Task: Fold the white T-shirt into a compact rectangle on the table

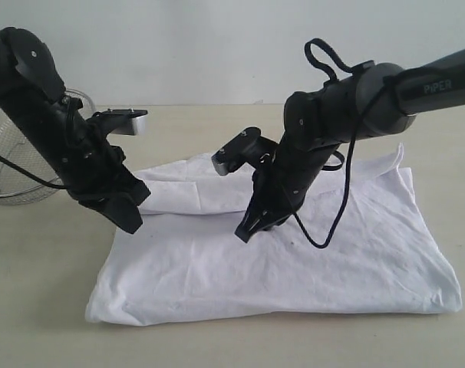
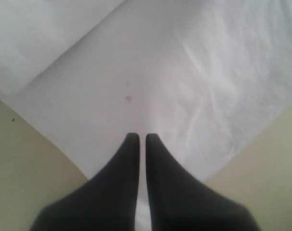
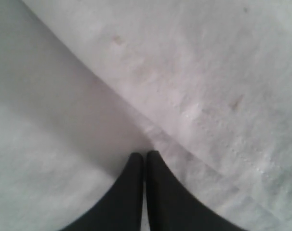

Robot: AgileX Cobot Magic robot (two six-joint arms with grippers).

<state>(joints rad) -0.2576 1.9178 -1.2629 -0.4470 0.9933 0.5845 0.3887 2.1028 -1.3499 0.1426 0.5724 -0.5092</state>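
Slanting steeply down from either side, the left gripper (image 1: 131,224) and right gripper (image 1: 245,232) hang with tapered black jaws pressed together, holding nothing, over the white T-shirt (image 1: 278,268), soft and creased, lying as a rough rectangle on the smooth beige tabletop (image 1: 41,307).

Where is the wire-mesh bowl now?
In the exterior view, the wire-mesh bowl sits on the table at the far left edge, behind the left arm, left of the white T-shirt.
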